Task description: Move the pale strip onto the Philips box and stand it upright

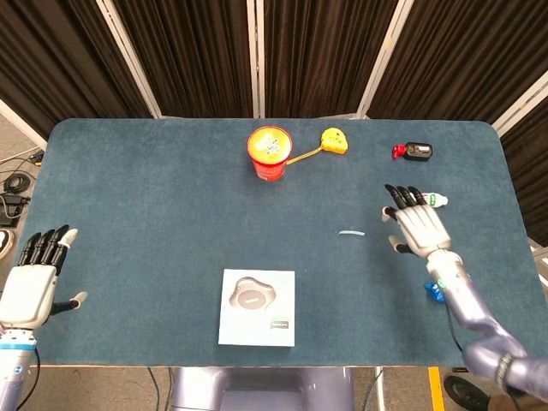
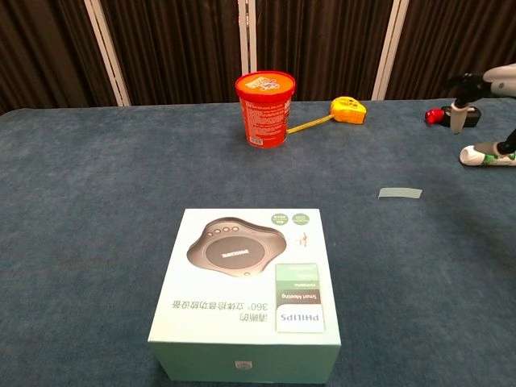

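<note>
Hovering right of centre in the head view, the right hand [image 1: 417,227] has its fingers spread apart and holds nothing; only its fingertips [image 2: 458,87] show at the upper right edge of the chest view. Just to its left lies the pale strip [image 1: 351,232], flat on the blue table [image 1: 154,214] and apart from the hand. Partly hidden behind the fingers is a white and green tube [image 1: 437,199], and above that, toward the upper right, a black and red object [image 1: 413,151]. A blue wrapper [image 1: 432,292] peeks out beside the forearm. The Philips box [image 1: 257,306] sits at the lower centre near the table's front edge, well apart from the strip. A red tub [image 1: 270,152] and a yellow tape measure [image 1: 334,141] stand at the upper centre. At the lower left corner, the left hand [image 1: 32,278] rests open and empty, fingers extended.
</note>
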### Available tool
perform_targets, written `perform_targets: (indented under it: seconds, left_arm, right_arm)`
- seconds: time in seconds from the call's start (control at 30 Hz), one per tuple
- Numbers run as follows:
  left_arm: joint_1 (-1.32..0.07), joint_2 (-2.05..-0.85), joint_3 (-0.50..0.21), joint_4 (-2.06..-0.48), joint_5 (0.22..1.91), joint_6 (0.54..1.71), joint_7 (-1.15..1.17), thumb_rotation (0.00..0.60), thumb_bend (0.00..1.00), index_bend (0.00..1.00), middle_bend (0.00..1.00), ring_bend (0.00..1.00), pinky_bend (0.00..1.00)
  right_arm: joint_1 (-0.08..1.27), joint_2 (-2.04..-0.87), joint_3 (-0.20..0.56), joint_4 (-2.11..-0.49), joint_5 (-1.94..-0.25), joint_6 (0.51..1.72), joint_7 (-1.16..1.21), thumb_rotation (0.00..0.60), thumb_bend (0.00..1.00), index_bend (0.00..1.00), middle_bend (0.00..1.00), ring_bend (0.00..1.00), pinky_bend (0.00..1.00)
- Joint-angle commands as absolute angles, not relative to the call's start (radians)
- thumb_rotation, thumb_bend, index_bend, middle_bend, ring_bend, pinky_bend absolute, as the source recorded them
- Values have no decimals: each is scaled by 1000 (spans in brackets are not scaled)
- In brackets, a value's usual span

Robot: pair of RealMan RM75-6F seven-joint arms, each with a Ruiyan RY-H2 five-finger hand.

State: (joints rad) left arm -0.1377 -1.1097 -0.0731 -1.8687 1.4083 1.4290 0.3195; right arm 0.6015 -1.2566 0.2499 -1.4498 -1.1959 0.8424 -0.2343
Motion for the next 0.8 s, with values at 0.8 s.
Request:
perform_targets:
  seconds: [0.8]
  left_arm:
    - [-164,-1135,-87,-1847,1327,1404,358,600,0,0,0,0,0]
  right_arm:
    - [727,-1591,181,-1022,-1119,735,-214,600,325,504,0,0,0]
